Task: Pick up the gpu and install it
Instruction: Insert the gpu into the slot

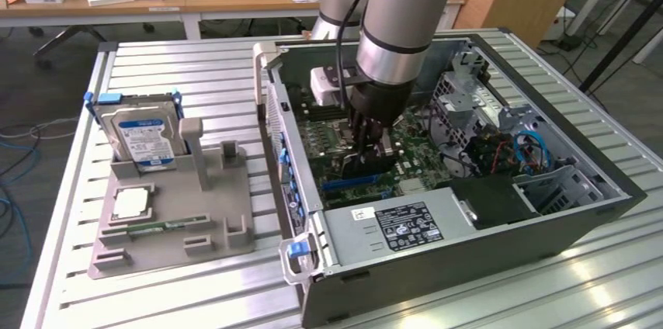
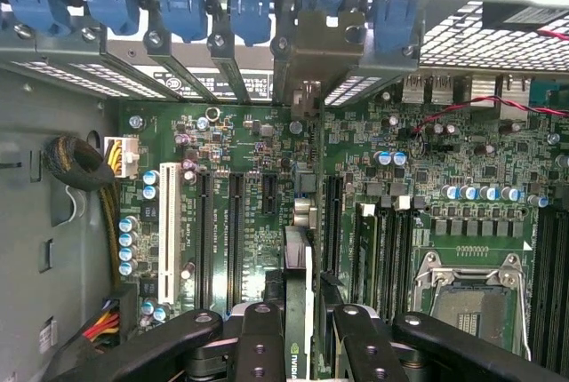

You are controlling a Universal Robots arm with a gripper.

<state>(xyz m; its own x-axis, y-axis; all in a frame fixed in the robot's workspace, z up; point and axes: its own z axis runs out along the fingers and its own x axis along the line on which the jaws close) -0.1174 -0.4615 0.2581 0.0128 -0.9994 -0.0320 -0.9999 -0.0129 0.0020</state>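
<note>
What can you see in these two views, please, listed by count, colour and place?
computer case: one, dark grey, open, exterior view's right
motherboard: one, green, inside the case
gpu: one, dark, edge-on over the motherboard slots
tray: one, grey, exterior view's left
hard drive: one, silver with blue label, standing in the tray
memory stick: one, green, in the tray
table: one, silver, underneath
arm: one, grey and pale blue, inside the case, jaws shut on the gpu

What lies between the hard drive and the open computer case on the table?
In the exterior view, two upright grey posts of the holder tray stand between the hard drive and the computer case.
</note>
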